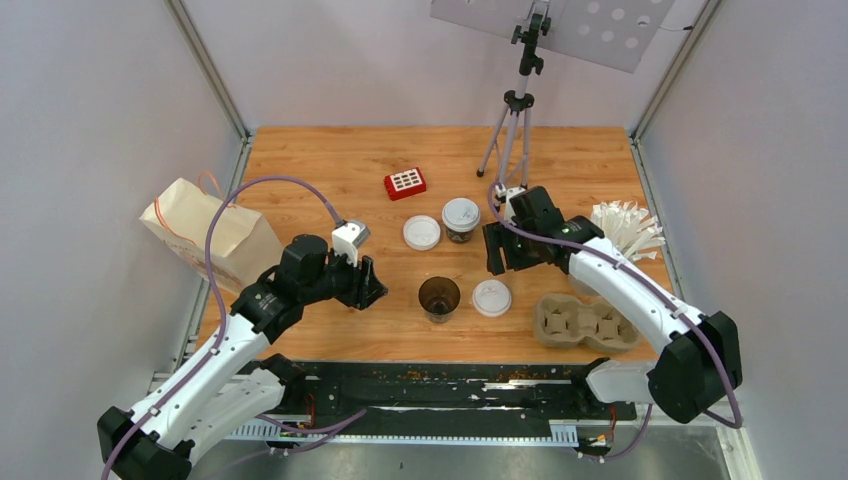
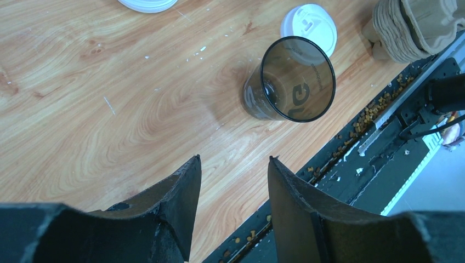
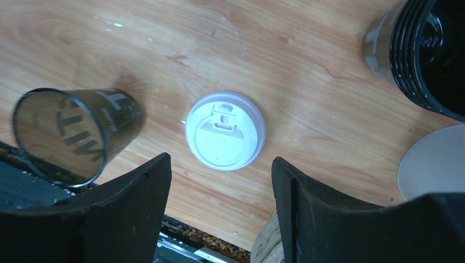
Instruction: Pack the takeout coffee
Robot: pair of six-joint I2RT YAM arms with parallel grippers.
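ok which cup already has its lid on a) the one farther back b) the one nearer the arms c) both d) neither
a: the back cup has a white lid on it, while the near cup stands open with a loose lid lying beside it on the table.

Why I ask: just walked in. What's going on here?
Two robot arms are packing takeout coffee. The right gripper hangs open over a loose white lid beside an uncovered black cup. The left gripper, open and empty, points at that cup. A lidded cup stands farther back; no cup sits in the cardboard tray yet.
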